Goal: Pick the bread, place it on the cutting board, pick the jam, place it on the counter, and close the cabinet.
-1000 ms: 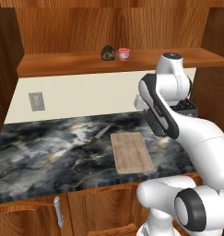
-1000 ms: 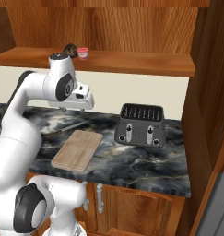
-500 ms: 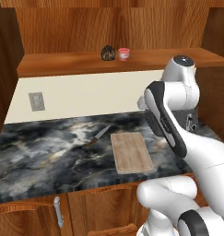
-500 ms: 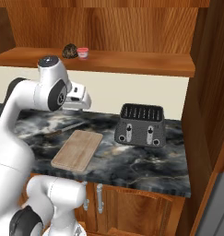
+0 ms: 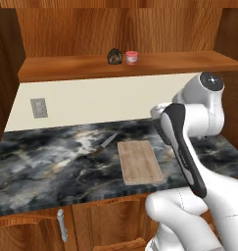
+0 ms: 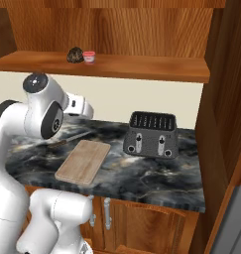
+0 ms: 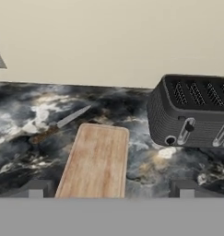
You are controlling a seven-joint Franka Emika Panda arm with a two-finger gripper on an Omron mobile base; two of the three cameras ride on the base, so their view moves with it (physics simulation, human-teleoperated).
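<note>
Now higher over the cutting board (image 7: 96,159), pincer (image 7: 111,189) wide open, empty.

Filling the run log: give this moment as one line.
gripper: open, empty | bread, jam: cabinet shelf | cutting board: bare

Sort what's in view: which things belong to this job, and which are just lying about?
Job: bread and jam side by side on the cabinet shelf; cutting board, bare; counter; gripper, empty.
Lying about: toaster, knife, wall outlet.
</note>
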